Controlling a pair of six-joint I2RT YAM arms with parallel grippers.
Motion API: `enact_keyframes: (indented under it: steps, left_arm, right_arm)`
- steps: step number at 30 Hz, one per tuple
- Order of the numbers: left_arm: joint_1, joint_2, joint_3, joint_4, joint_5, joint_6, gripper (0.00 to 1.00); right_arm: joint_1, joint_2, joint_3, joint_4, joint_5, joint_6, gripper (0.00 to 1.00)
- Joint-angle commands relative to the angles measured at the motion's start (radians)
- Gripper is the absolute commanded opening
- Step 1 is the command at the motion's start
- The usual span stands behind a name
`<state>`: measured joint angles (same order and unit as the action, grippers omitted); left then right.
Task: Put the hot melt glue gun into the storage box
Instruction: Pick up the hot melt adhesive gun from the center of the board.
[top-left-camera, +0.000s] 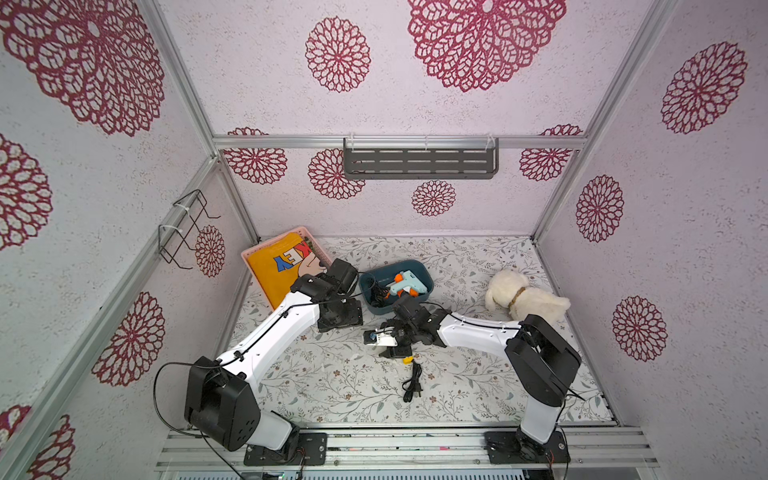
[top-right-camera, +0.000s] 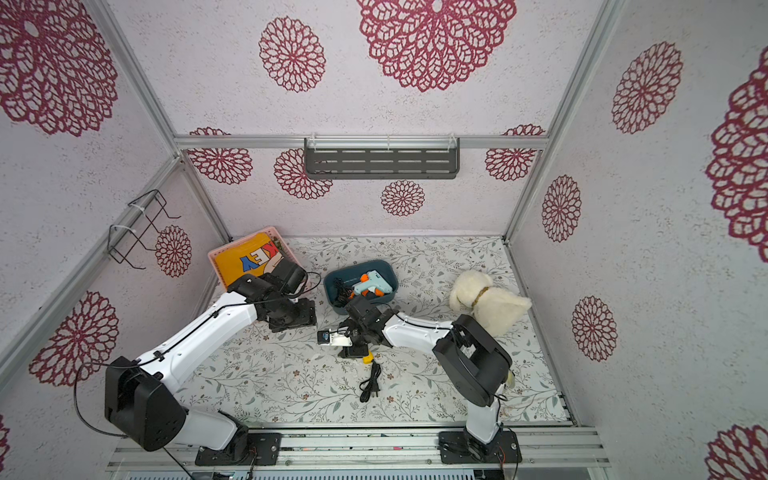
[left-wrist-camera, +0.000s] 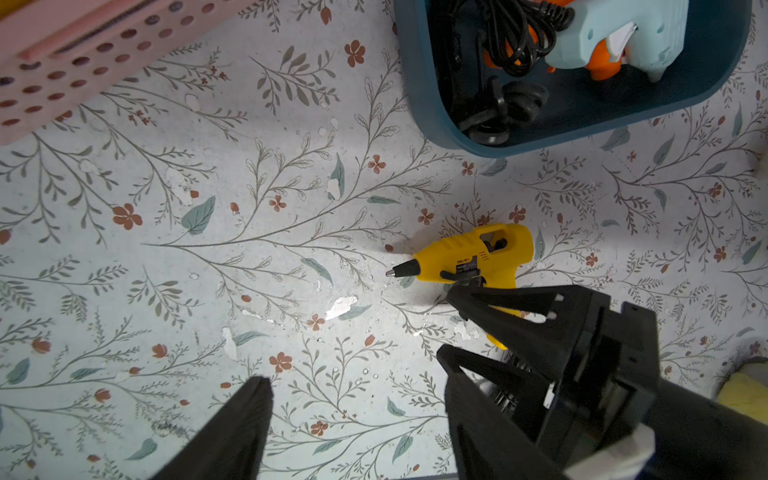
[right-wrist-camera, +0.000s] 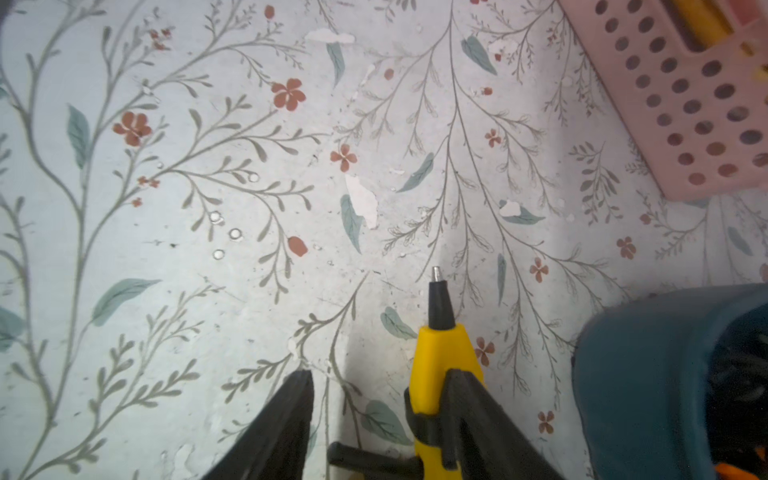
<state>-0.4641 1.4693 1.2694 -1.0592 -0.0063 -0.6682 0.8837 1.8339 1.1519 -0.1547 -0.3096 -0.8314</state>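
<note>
The yellow hot melt glue gun (left-wrist-camera: 469, 257) lies on its side on the counter (top-left-camera: 332, 374), outside the storage box (left-wrist-camera: 419, 83) and well short of it on the robot's side. It is hard, glossy plastic with a tapered black nozzle ending in a small metal tip.

The right end effector (right-wrist-camera: 379, 374) straddles the gun with its jaws apart. In the right wrist view one black wedge-shaped finger (right-wrist-camera: 478, 407) overlaps the gun's body, and a clear gap separates the gun from the opposite finger, so nothing is clamped.

The gun's black cord (top-left-camera: 412, 382) lies bundled on the counter towards the front edge.

The left end effector (left-wrist-camera: 355, 386) hangs over the bare floral counter with its jaws wide, holding nothing.

The storage box is a smooth teal tub with rounded corners. It contains a pale blue glue gun (top-left-camera: 405, 280) with orange parts and a coiled black cable.

Beyond the left arm, a pink perforated basket (top-left-camera: 249, 253) holds something yellow, and a fluffy cream plush dog (top-left-camera: 523, 295) sits at the right.
</note>
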Motion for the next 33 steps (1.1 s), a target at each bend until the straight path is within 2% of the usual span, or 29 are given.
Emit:
enact_keyframes:
  steps: [1,21,25,29,31,33]
  left_arm:
    - [0.022,-0.023,-0.011,0.028,0.027,0.016,0.73]
    - [0.076,-0.061,-0.076,0.069,0.068,0.030,0.73]
    - [0.076,-0.057,-0.075,0.081,0.081,0.021,0.73]
    - [0.077,-0.047,-0.064,0.083,0.084,0.023,0.73]
    - [0.077,-0.047,-0.054,0.079,0.077,0.028,0.73]
    - [0.077,-0.047,-0.043,0.069,0.070,0.031,0.73]
  right_arm:
    - [-0.003,0.014,0.053,0.016,0.060,-0.020,0.59]
    - [-0.013,0.112,0.043,0.031,0.122,0.056,0.59]
    - [-0.028,0.127,0.038,0.051,0.129,0.100,0.47]
    - [-0.030,0.123,0.038,0.062,0.136,0.121,0.14]
    - [-0.032,0.108,0.041,0.067,0.141,0.131,0.01]
    - [-0.033,0.072,0.054,0.079,0.137,0.159,0.00]
